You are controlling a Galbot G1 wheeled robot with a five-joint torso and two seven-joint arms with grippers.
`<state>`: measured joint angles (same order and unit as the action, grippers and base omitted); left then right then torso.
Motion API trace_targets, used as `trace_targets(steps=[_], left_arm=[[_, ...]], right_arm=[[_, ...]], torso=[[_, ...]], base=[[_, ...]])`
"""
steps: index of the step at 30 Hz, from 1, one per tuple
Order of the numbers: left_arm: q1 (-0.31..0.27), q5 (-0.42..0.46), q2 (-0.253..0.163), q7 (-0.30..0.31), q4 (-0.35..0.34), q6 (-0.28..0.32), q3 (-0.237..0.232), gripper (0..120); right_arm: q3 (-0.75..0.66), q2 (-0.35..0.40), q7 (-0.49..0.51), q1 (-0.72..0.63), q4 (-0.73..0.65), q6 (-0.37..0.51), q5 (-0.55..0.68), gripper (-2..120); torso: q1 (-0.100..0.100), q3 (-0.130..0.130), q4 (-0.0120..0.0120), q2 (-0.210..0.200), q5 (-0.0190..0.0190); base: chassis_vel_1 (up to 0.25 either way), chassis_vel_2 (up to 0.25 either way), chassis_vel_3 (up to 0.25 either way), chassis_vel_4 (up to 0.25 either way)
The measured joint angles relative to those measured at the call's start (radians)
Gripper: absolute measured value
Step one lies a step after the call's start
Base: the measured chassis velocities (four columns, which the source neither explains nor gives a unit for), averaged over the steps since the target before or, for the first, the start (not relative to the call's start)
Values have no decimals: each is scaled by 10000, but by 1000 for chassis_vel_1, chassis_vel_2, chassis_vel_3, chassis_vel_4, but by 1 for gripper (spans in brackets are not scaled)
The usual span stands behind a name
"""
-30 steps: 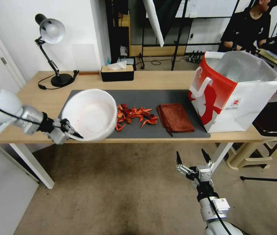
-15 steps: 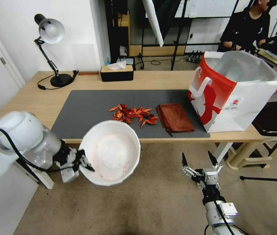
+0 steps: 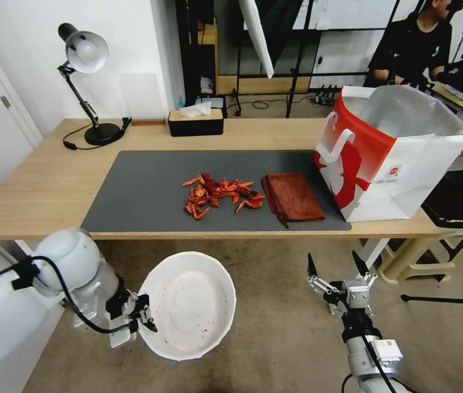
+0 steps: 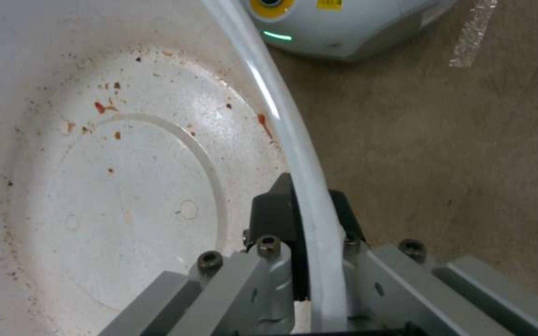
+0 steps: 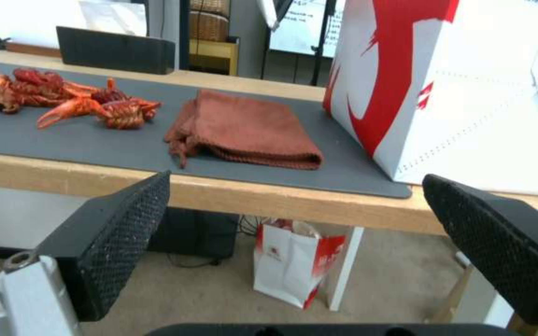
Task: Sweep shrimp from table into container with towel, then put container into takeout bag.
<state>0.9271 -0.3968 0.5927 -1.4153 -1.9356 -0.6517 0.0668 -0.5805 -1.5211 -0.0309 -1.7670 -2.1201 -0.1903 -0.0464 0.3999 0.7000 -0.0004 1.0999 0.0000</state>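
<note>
The white container (image 3: 190, 305) is pinched at its rim by the left gripper (image 3: 145, 319), low beside the table (image 3: 46, 185).

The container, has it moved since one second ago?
Yes. The container, gripped at its rim by the left gripper, has come off the grey mat toward the robot and down, and now hangs below the table edge.

The mat (image 3: 144, 185) is bare left of the shrimp (image 3: 217, 194). The towel (image 3: 292, 197) lies between the shrimp and the bag (image 3: 389, 158). A lamp (image 3: 86, 87) and tissue box (image 3: 196, 121) occupy the table's (image 3: 46, 185) far edge.
</note>
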Motion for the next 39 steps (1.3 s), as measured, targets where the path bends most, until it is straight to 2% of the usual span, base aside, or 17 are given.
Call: trace_targets(steps=[1,2,8,12,17,23,26,28,30,35,39], left_arm=[[-67,-264,249,-6,364,-39,-108,0],[-67,-264,249,-6,364,-39,-108,0],[-313,-931,879,89,1598,-115,-484,0],[-481,-1232,1157,249,1902,-126,-580,0],[-849,-1450,1416,368,2076,-104,-852,0],[-1162,-1500,1506,420,2240,-87,-1103,0],[-1420,-1532,1587,448,2406,-79,-1301,0],[-1798,-1540,1717,496,2640,-78,-1530,0],[-1829,-1542,1727,501,2656,-78,-1550,0],[-2352,-1561,1885,594,2892,-78,-1921,0],[-2418,-1565,1900,605,2913,-77,-1972,0]], right_arm=[[4,40,0,0,-48,23,20,100],[4,40,0,0,-48,23,20,100],[35,207,-1,35,-160,103,110,100],[64,298,-17,40,-165,112,154,100],[77,316,-23,32,-164,112,164,100],[117,330,-27,84,-168,136,164,100],[143,339,-35,126,-179,161,165,100],[156,344,-37,165,-184,184,170,100],[157,344,-37,168,-184,185,171,100],[166,343,-40,205,-184,203,172,100],[166,342,-40,214,-184,207,172,100]], torso=[[2,1,3,0,2],[2,1,3,0,2],[2,0,5,0,0],[1,0,6,0,1],[2,1,3,0,0],[1,0,4,0,0],[1,1,6,0,1],[2,1,3,0,1],[2,1,3,0,1],[2,1,4,0,0],[2,1,3,0,0]], base=[[0,0,0,0],[0,0,0,0],[0,0,0,0],[0,0,0,0],[0,0,0,0],[0,0,0,0],[0,0,0,0],[0,0,0,0],[0,0,0,0],[0,0,0,0],[0,0,0,0]])
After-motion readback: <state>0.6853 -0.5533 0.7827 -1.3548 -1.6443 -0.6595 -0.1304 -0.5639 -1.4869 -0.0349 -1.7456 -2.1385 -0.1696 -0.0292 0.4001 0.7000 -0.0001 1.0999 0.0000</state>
